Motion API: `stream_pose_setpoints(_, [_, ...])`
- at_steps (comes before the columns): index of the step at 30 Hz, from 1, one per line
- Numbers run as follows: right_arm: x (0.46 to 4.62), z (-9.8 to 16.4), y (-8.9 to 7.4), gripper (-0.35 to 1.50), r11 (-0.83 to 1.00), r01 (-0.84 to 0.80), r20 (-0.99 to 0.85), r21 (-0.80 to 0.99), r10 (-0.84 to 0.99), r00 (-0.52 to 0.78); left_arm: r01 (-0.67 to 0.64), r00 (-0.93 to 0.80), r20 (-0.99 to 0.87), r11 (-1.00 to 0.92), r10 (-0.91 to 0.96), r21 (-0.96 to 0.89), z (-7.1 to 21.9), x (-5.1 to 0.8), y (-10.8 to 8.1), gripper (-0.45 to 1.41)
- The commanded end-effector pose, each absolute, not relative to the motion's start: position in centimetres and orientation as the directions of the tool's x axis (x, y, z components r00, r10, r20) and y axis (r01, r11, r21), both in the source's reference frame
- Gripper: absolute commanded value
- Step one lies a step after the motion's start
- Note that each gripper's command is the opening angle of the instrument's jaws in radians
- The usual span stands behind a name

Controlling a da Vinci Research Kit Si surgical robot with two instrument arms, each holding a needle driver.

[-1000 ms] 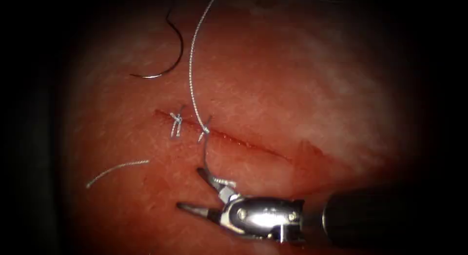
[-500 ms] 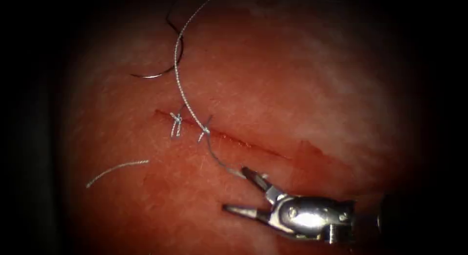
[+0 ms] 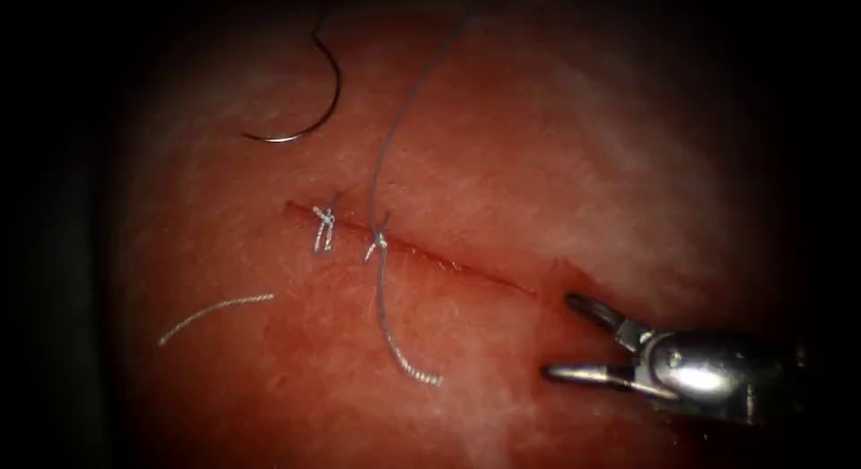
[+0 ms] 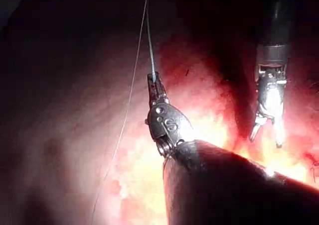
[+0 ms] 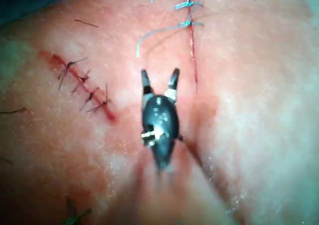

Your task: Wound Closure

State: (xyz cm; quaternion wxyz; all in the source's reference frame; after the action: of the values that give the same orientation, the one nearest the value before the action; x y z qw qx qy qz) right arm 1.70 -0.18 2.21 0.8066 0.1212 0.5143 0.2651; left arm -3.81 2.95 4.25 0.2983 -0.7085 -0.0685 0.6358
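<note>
The cut (image 3: pixel 448 263) runs across the tissue (image 3: pixel 556 164) with two knotted stitches (image 3: pixel 323 222) at its left end. From the second knot (image 3: pixel 380 240) the long thread (image 3: pixel 404 110) rises off the tissue, and my left tool (image 4: pixel 152 79) is shut on it. The short thread tail (image 3: pixel 399 352) lies loose below the cut. My right tool (image 3: pixel 563 336) sits below the cut's right end, jaws open and holding nothing; it is also visible open in the right wrist view (image 5: pixel 159 76). The curved needle (image 3: pixel 309 119) lies free on the tissue, above and left of the cut.
A cut piece of thread (image 3: pixel 215 308) lies on the tissue at lower left. An older stitched wound (image 5: pixel 84 88) lies beside the cut. Red fluid wets the tissue near the cut's right end (image 3: pixel 565 276).
My right tool has let go of the short thread tail and drawn back to the right with its jaws open. The tail now lies slack; the long strand has swung right.
</note>
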Motion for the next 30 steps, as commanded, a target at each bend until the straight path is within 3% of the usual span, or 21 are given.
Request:
stream_pose_setpoints(1, [1.97, 2.3, -0.3, 1.15, 0.828, -0.305, -0.768, 0.47, 0.554, 0.32, -0.279, 0.182, -0.859, -0.813, 0.478, -0.512, 4.3, -3.86, 2.9, -0.45])
stream_pose_setpoints(8, [2.8, 2.8, 0.0, 1.21, 0.82, -0.35, -0.774, 0.452, 0.556, 0.303, -0.257, 0.189, -0.859, -0.82, 0.476, -0.511, 4.1, -3.82, 2.7, -0.45])
stream_pose_setpoints(15, [3.12, 2.9, 0.1, 1.21, 0.815, -0.369, -0.775, 0.446, 0.558, 0.296, -0.247, 0.191, -0.858, -0.822, 0.477, -0.512, 4.0, -3.79, 2.7, -0.45])
stream_pose_setpoints(30, [3.36, 3.2, 0.4, 1.18, 0.797, -0.387, -0.765, 0.463, 0.58, 0.28, -0.231, 0.199, -0.85, -0.819, 0.488, -0.525, 3.7, -3.82, 2.5, -0.45])
